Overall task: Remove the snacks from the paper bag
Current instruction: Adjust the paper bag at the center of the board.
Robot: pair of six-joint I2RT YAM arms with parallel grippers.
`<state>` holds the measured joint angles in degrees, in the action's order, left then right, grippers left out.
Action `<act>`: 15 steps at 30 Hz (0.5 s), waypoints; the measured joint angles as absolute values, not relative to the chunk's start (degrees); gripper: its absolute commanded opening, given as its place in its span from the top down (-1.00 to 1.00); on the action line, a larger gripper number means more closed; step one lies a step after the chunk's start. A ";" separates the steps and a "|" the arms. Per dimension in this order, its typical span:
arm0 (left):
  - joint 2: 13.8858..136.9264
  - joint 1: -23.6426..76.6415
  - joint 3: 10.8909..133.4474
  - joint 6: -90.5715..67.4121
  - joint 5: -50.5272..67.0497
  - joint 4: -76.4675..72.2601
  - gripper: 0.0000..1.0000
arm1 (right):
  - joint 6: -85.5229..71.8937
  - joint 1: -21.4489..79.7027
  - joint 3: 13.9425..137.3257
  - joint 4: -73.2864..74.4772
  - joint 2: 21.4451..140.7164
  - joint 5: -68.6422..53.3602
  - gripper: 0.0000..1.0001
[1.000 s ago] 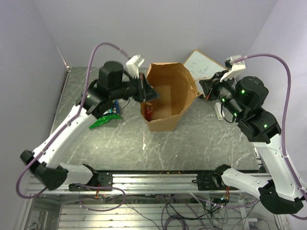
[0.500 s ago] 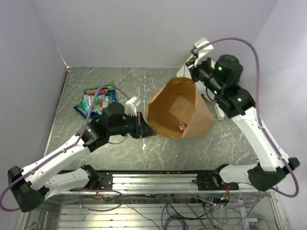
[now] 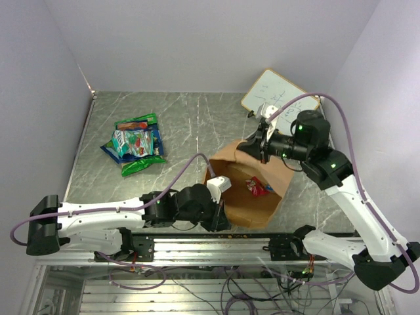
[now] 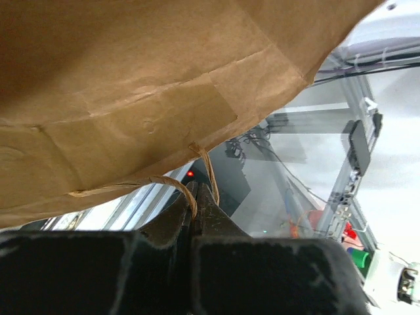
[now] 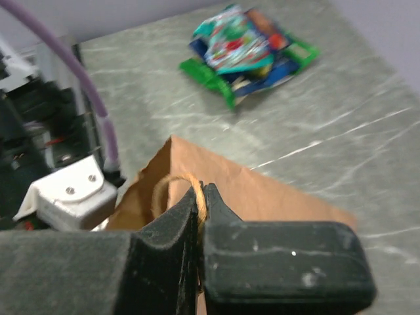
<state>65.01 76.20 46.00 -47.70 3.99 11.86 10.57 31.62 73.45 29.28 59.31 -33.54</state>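
Note:
The brown paper bag [image 3: 252,203] hangs between both grippers near the table's front edge, mouth tipped to the front. A red snack packet [image 3: 256,188] shows inside it. My left gripper [image 3: 220,213] is shut on the bag's near twisted handle [image 4: 172,185], under the bag's brown side [image 4: 131,92]. My right gripper [image 3: 248,147] is shut on the far handle [image 5: 176,184] at the bag's far rim [image 5: 249,190]. Several green, blue and red snacks [image 3: 134,144] lie in a pile at the table's far left, also in the right wrist view [image 5: 246,52].
A white writing board [image 3: 279,92] leans at the back right. The table's front rail [image 3: 216,246] runs just below the bag. Walls close in the table at left, back and right.
Both arms carried the bag from the table's middle toward the front edge and lowered it. The left arm swung forward and low; the right gripper came forward from the back.

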 measured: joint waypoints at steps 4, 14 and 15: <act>61.80 77.47 41.60 -48.07 1.63 13.52 0.32 | 0.97 31.86 63.05 25.63 55.94 -38.02 1.00; 51.92 77.62 44.62 -45.41 -5.15 24.64 -0.70 | -11.22 32.12 57.84 20.14 52.05 -35.46 1.00; 51.31 77.62 45.87 -44.97 -5.69 25.17 -0.72 | -12.03 32.12 57.84 19.49 52.14 -34.50 1.00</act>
<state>51.31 77.62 45.87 -44.97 -5.69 25.17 -12.03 32.12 57.84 19.49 52.14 -34.50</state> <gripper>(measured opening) 0.711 0.003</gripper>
